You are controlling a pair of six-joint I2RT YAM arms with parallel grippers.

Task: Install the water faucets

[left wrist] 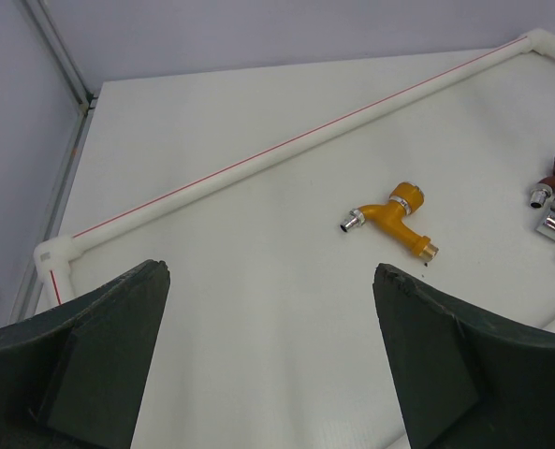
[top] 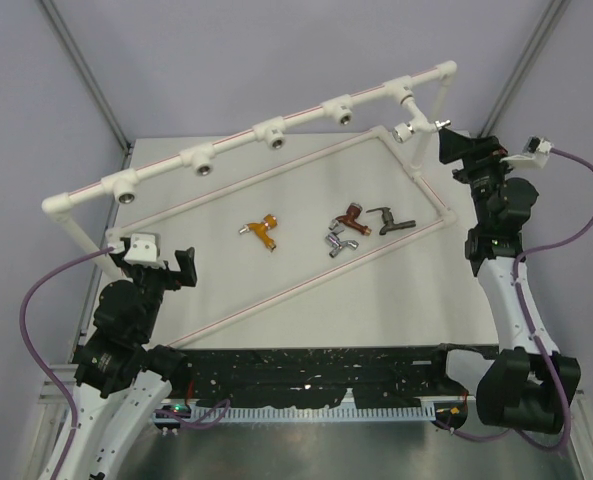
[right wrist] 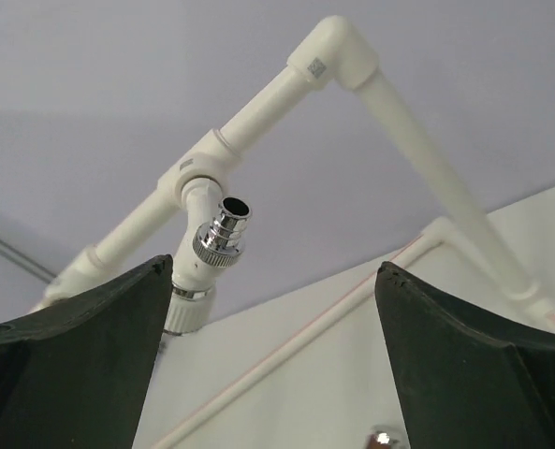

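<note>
hanging at two o'clock, the white faucet [right wrist: 195,281] may fall if under-threaded; left gripper [left wrist: 270,271] and right gripper [right wrist: 272,271] jaws stand apart.

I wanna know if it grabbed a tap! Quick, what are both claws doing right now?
Left gripper: open, empty, above the table near the orange faucet.
Right gripper: open, empty, facing the white faucet on the pipe frame.

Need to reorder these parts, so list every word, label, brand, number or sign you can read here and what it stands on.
Nothing here can be read as text.
Grey stamp on the elbow fitting: too small and blurred to read.
Grey stamp on the tee fitting: too blurred to read.
Red line along the frame pipe: a plain stripe, no lettering.
</note>
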